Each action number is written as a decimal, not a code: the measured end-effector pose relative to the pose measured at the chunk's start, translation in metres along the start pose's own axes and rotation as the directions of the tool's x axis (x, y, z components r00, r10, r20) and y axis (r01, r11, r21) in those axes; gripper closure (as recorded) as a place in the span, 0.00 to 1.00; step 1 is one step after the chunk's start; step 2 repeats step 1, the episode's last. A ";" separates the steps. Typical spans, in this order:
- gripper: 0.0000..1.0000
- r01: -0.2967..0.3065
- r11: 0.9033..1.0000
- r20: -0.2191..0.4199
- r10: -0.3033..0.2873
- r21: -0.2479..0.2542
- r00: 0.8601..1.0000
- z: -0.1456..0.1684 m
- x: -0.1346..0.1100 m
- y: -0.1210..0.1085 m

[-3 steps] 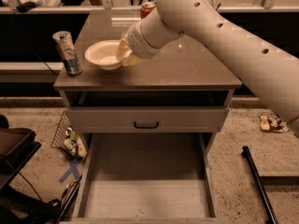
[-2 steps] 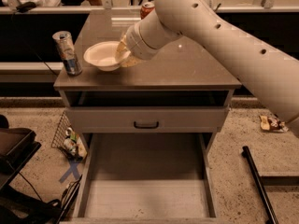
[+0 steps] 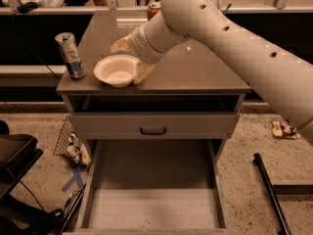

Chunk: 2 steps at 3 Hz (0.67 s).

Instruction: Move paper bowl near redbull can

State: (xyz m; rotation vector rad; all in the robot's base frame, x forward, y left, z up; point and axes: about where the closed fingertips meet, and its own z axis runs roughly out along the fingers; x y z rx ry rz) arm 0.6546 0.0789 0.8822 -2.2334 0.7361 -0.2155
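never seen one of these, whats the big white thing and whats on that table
The big white tube is a robot's arm, reaching in from the picture's right. The one picture comes from a camera looking down at a grey table with its bottom drawer pulled open. At the arm's end is the gripper, a two-finger claw. Its fingers are spread apart beside a paper bowl, so it seems to hold nothing. To the picture's left of the bowl stands a redbull can, close but not touching. An orange-red soda can peeks out behind the arm at the back.
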 end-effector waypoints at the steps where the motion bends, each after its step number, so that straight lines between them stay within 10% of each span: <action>1: 0.00 0.001 1.000 0.003 -0.001 -0.002 1.000 0.002 -0.001 0.000; 2: 0.00 0.001 1.000 0.003 -0.001 -0.002 1.000 0.002 -0.001 0.000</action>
